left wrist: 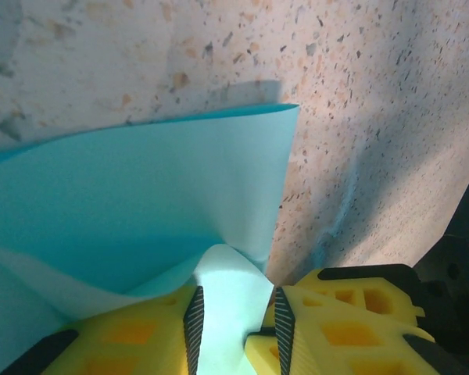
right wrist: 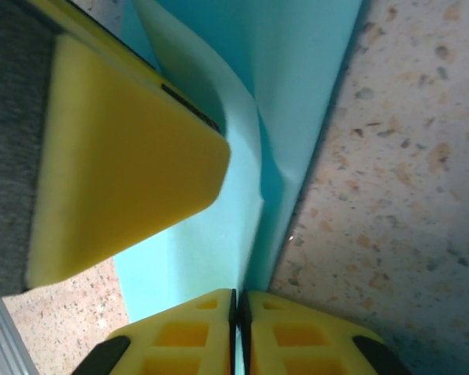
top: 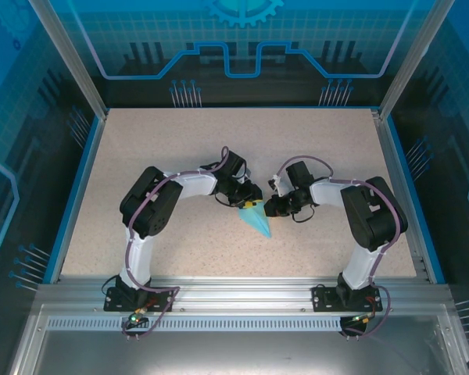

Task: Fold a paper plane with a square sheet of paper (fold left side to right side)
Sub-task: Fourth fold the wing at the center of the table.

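Looking down on a big speckled table (top: 141,156). Seeing two black arms bent in toward its middle, the left arm (top: 152,205) and the right arm (top: 371,211). Finding the blue paper (top: 258,223) lying flat between them, folded to a point that faces the near edge. Spotting the left gripper (left wrist: 238,303) at the wide end, yellow fingers (left wrist: 141,336) a little apart, a bent flap of paper standing in the gap; hard to tell if squeezed. Spotting the right gripper (right wrist: 236,301), tips pressed together right at the paper's folded edge.
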`<move>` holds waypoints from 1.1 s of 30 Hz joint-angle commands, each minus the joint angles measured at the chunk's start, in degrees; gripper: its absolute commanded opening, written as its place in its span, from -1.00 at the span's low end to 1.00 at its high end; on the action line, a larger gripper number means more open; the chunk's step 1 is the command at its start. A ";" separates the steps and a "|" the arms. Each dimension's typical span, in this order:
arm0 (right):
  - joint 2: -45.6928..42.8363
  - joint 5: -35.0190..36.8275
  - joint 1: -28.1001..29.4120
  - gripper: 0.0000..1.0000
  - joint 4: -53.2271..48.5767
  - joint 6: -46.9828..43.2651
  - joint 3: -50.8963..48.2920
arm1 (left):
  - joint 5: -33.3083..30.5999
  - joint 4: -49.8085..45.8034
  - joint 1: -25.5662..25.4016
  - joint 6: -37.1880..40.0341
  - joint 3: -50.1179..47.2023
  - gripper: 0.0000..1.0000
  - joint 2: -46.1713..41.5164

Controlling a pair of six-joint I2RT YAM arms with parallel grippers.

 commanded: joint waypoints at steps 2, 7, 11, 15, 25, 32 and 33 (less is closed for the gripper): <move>-3.74 1.57 0.56 -0.57 -2.27 -0.32 -0.97 | -1.14 -1.34 -0.42 0.35 -3.34 -0.32 2.52; -9.97 0.07 -0.06 -0.38 -4.31 0.48 -1.79 | -1.08 -0.59 -0.47 -0.02 -4.28 -0.32 2.45; -13.40 -3.85 0.35 -0.38 -6.19 1.08 -3.27 | -1.29 -0.76 -0.63 -0.07 -4.24 -0.33 2.42; -14.63 -8.59 2.13 -0.42 -3.78 4.56 -6.20 | -1.45 -1.01 -0.57 0.07 -4.23 -0.33 2.35; -8.74 -8.43 4.93 -0.44 -2.30 6.59 -6.47 | -1.63 -1.27 -0.60 0.18 -4.28 -0.33 2.07; -7.00 -6.88 5.19 -0.45 -4.20 6.22 -6.56 | -1.79 -1.37 -0.58 0.41 -4.22 -0.33 1.85; -6.90 -6.53 5.22 -0.45 -4.54 6.07 -6.64 | -1.77 -1.48 -0.58 0.40 -4.17 -0.33 1.92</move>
